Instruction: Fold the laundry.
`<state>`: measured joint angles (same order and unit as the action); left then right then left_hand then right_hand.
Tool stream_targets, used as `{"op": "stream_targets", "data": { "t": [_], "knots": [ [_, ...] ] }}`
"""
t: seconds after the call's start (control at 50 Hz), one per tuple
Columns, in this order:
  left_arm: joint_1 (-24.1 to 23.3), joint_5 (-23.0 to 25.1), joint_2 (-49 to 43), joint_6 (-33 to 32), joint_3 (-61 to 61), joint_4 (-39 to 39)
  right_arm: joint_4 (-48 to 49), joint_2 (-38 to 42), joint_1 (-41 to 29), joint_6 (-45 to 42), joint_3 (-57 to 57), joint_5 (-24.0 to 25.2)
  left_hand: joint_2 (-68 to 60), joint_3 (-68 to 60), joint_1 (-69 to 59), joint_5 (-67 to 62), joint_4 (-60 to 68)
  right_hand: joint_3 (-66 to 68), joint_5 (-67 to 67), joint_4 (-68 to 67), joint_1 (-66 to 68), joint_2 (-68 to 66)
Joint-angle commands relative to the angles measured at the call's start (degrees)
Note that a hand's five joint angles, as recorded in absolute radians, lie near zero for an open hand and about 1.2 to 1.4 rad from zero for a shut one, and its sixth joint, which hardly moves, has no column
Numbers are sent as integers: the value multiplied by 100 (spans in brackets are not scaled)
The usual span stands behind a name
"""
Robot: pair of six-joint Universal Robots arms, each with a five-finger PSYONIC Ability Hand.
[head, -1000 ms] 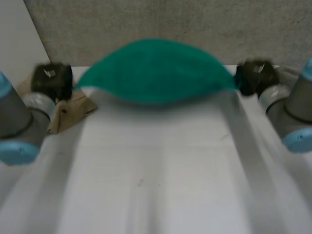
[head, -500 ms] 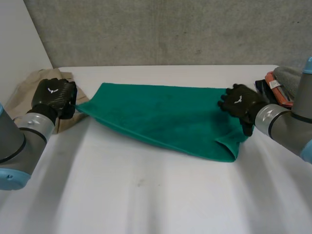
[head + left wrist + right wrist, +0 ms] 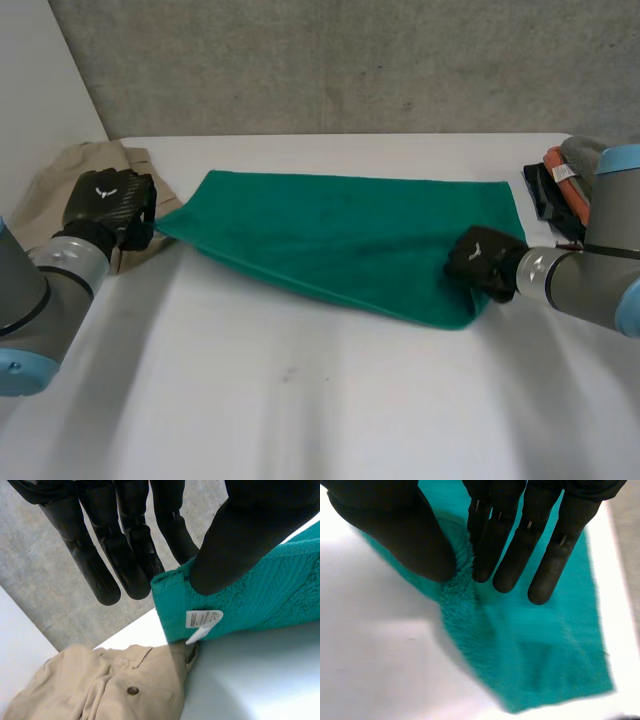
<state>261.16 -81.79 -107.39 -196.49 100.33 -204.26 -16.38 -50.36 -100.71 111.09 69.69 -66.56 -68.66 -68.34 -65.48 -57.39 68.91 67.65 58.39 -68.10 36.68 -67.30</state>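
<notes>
Towel pinched at both ends

From the head view we see the green towel (image 3: 340,235) lying across the white table (image 3: 300,400). The left hand (image 3: 108,205) is at its left corner and the right hand (image 3: 480,262) at its near right edge. A beige garment (image 3: 60,180) lies beside the left hand, and a clothes pile (image 3: 560,170) sits far right.

In the left wrist view, we find the thumb and straight fingers (image 3: 95,565) clamped on the towel's corner, by its label (image 3: 204,619).

In the right wrist view, the thumb and fingers (image 3: 490,545) squeeze a raised ridge of towel.
</notes>
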Motion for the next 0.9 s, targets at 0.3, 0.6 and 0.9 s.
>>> {"op": "stream_targets", "data": {
  "t": [0.3, 0.6, 0.9],
  "knots": [
    [5, 163, 905, 75, 118, 906, 813, -942, 333, 1170, 1117, 222, -1134, -1166, -1452, -1261, 1109, 1235, 1161, -1190, 4332, -1270],
    [23, 49, 605, 102, 83, 906, 1164, -863, 113, 1030, 1320, 714, -1134, -1166, -1452, -1261, 1109, -2837, -2911, 2882, 260, 2802],
    [93, 58, 631, 137, 74, 941, 1067, -71, 104, 439, 739, 460, -1134, -1166, -1452, -1261, 1109, 1210, 1137, -1166, 4308, -1245]
  ]
}}
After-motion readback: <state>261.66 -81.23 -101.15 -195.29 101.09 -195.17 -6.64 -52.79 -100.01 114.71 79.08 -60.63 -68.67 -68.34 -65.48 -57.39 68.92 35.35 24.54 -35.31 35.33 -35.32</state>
